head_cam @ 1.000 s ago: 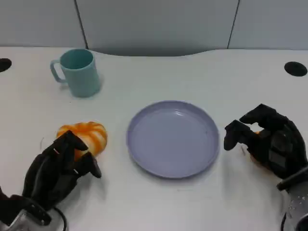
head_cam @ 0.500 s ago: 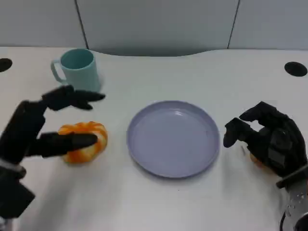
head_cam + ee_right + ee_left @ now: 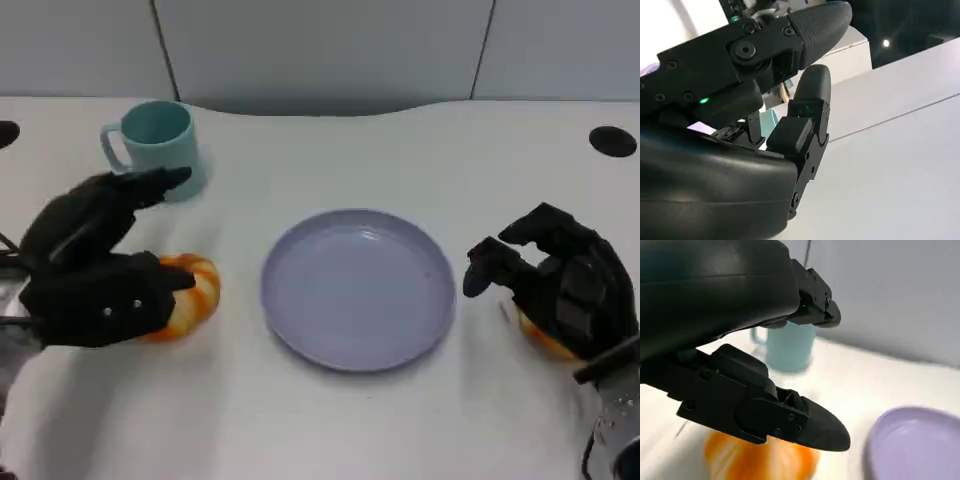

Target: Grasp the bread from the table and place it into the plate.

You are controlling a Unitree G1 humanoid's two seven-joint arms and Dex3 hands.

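Observation:
The bread [image 3: 188,297], an orange and white striped bun, lies on the white table left of the lavender plate [image 3: 358,290]. My left hand [image 3: 95,262] hovers over the bread's left part and hides it, with thumb and fingers apart above it and nothing gripped. In the left wrist view the bread [image 3: 760,462] shows below the spread fingers [image 3: 790,420] of my left hand [image 3: 730,315], with the plate [image 3: 915,445] beyond. My right hand [image 3: 562,285] rests right of the plate with its fingers loosely curled; the right wrist view shows nothing between the fingers of that hand [image 3: 740,150].
A teal mug [image 3: 155,150] stands at the back left, just beyond my left hand, and also shows in the left wrist view [image 3: 790,347]. An orange thing [image 3: 543,337] lies partly hidden under my right hand. Dark holes [image 3: 612,141] mark the table's far corners.
My left hand lifted from the front edge, spread its fingers and came down over the bread's left side. The right hand, bread and plate have stayed put.

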